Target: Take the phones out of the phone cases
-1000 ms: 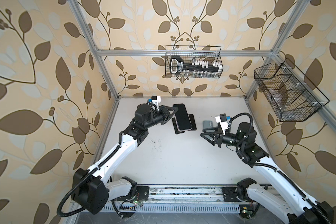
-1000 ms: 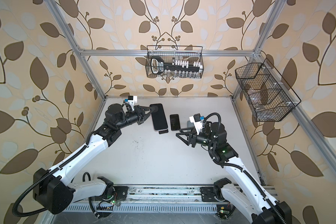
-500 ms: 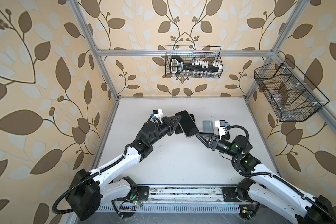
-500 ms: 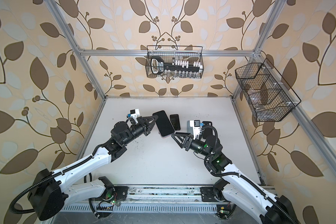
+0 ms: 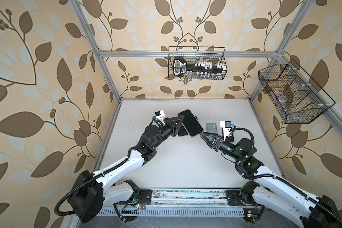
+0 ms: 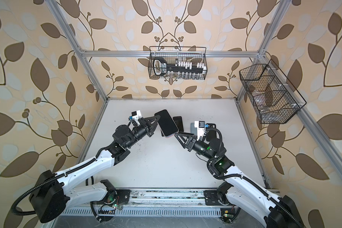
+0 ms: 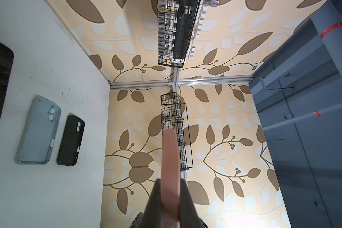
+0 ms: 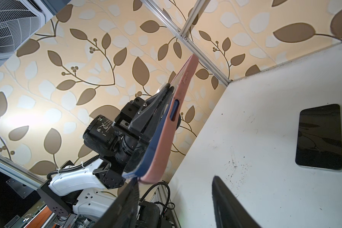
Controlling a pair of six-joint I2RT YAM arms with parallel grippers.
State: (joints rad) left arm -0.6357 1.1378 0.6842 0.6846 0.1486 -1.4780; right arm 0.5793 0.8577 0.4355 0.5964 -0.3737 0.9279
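Left gripper (image 5: 181, 122) clamps the phone (image 5: 192, 123), in its pink case (image 8: 162, 138), tilted above the table (image 5: 186, 167). Right gripper (image 5: 202, 135), jaws apart, sits at the phone's five o'clock corner. Blue case (image 5: 211, 128) lies at three o'clock. Label on the basket tool (image 5: 179, 68): unreadable.

Glossy glass phone (image 5: 191, 123), matt pink phone case (image 7: 170, 154), scuffed matt white table (image 5: 186, 167)

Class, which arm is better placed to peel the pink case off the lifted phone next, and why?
Right. The left gripper is shut on the phone, holding it off the table; the right gripper is open with its tips at a corner of the case.
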